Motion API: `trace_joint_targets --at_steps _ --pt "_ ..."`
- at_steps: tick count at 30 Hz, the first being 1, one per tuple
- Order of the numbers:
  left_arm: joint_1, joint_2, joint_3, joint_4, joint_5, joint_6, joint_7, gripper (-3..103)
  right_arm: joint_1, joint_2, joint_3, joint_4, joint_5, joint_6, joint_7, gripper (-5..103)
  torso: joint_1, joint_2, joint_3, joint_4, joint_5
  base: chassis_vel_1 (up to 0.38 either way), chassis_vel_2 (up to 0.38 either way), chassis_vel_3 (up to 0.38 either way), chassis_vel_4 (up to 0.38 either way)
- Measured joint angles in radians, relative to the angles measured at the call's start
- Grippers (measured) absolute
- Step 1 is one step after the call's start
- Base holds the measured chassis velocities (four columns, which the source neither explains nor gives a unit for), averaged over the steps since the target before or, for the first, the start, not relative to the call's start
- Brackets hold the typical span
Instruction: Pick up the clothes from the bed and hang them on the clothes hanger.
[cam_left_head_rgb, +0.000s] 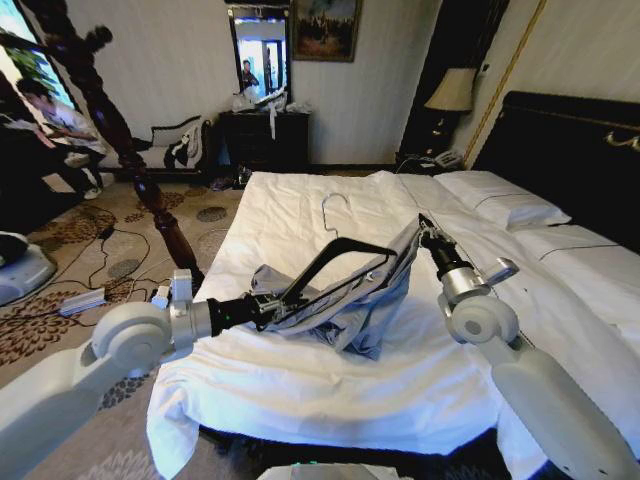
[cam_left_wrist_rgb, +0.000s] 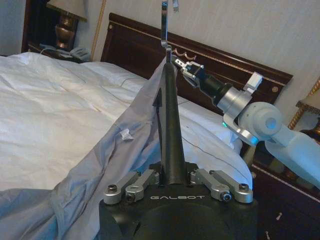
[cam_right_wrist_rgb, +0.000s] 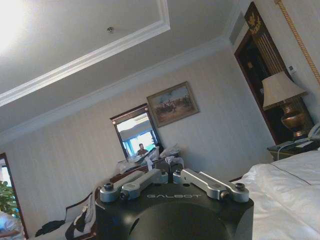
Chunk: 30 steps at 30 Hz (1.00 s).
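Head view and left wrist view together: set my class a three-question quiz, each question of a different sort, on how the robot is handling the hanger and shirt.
1. True or false: the left gripper is clamped on the black clothes hanger.
2. Which best describes the light-grey shirt? A folded on a pillow; B draped over the hanger above the bed; C lying on the carpet.
3. Fill in: the right gripper is near the hanger's silver ____.

Key: 1 true; 2 B; 3 hook.
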Motion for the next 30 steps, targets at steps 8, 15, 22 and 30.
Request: trace_joint_targets --at_steps 8,15,22,30 --pt "0.042 -0.005 0.006 -0.014 0.029 0.003 0.008 20 0.013 0.007 -0.002 -0.012 0.002 0.003 0.000 0 0.000 0.000 0.000 0.0000 0.0000 0.000 0.000 0.000 0.000" --pt "0.054 -0.022 0.030 0.009 0.059 0.004 0.013 20 0.015 0.009 -0.005 0.009 0.014 0.008 -0.021 0 0.000 0.000 0.000 0.0000 0.0002 0.000 0.000 0.000 0.000" --pt "0.035 -0.099 0.070 0.067 0.095 0.007 0.025 20 -0.015 0.002 -0.014 0.142 0.056 0.035 -0.085 0 0.000 0.000 0.000 -0.0001 0.0000 0.000 0.000 0.000 0.000" --pt "-0.010 -0.281 0.144 0.161 0.197 0.004 0.070 20 -0.045 -0.043 -0.030 0.198 0.109 0.106 -0.216 0 0.000 0.000 0.000 -0.0002 0.0005 0.000 0.000 0.000 0.000"
